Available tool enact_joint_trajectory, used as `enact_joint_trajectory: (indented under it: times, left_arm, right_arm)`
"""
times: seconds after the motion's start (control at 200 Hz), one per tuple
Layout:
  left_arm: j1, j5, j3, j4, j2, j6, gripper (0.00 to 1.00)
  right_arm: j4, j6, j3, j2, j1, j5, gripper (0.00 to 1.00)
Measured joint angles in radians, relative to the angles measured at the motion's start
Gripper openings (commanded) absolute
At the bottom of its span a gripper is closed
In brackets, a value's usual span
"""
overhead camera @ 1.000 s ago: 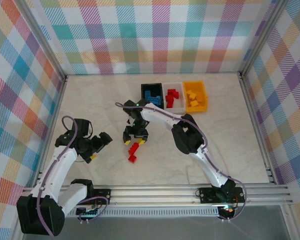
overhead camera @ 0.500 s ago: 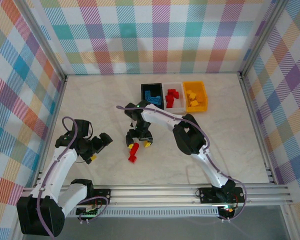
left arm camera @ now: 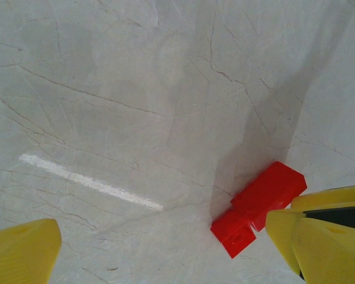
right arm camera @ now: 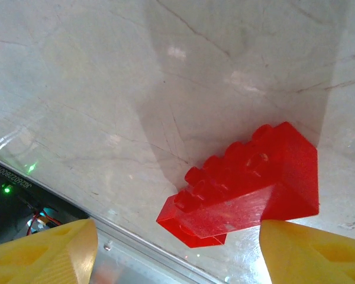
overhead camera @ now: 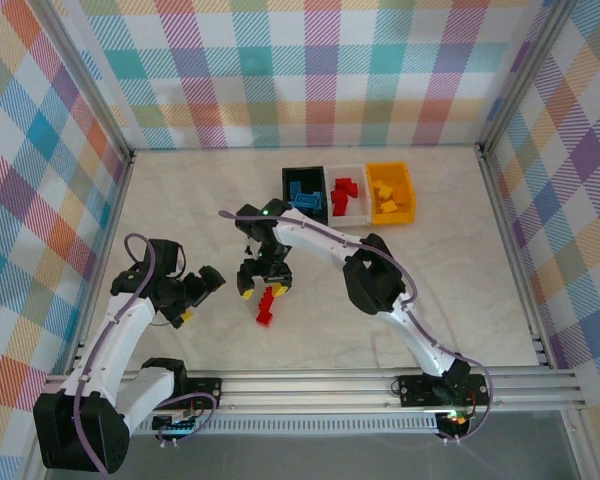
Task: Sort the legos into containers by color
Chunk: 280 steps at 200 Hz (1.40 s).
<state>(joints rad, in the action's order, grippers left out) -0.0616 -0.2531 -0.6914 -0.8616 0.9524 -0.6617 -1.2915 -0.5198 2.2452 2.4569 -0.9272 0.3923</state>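
Stacked red legos [overhead camera: 267,306] lie on the pale table in front of the arms. My right gripper [overhead camera: 263,289] hangs just over their far end, open, yellow fingertips wide on either side. In the right wrist view the red legos [right arm camera: 248,186] lie on their side, ahead of the open right gripper [right arm camera: 177,254] and close to its right fingertip [right arm camera: 313,251]. My left gripper [overhead camera: 195,295] stands open to the left; in its wrist view the red legos [left arm camera: 260,204] lie beside the right finger [left arm camera: 319,236] of the left gripper [left arm camera: 165,254]. The containers stand at the back.
At the back stand a black bin [overhead camera: 289,177] with blue bricks, a white bin [overhead camera: 358,170] with red bricks and an orange-yellow bin [overhead camera: 408,185] with yellow bricks. An aluminium rail [overhead camera: 330,385] runs along the near edge. Checked walls enclose the table.
My right gripper has shifted slightly and risen a little over the red legos. The legos and the left arm have stayed in place.
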Motion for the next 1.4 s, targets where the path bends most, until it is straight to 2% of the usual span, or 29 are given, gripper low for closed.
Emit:
enact_joint_trajectory:
  times: [0.61,0.705,0.785,1.045,1.145,1.235,1.4]
  left_arm:
    - [0.002,0.0,0.001,0.0,0.002,0.0,1.0]
    - [0.002,0.0,0.001,0.002,0.008,0.0,1.0]
    - [0.002,0.0,0.001,0.006,0.014,0.0,1.0]
    - [0.002,0.0,0.001,0.026,0.03,0.0,1.0]
    - [0.002,0.0,0.001,0.026,0.03,-0.004,1.0]
    - [0.002,0.0,0.002,0.028,0.03,-0.007,1.0]
    - [0.002,0.0,0.014,0.046,0.03,-0.023,1.0]
  right_arm:
    - [-0.016,-0.016,0.006,0.071,0.001,-0.033,0.7]
    - [-0.021,-0.014,0.01,0.071,0.001,-0.052,0.66]
    - [-0.027,-0.008,0.01,0.072,0.0,-0.076,0.59]
    - [-0.04,0.019,0.015,0.073,-0.013,-0.155,0.57]
    - [-0.044,0.034,0.009,0.07,-0.016,-0.185,0.52]
    - [-0.017,0.046,-0.051,0.037,-0.013,-0.206,0.43]
    - [0.021,0.058,-0.193,-0.047,0.029,-0.267,0.36]
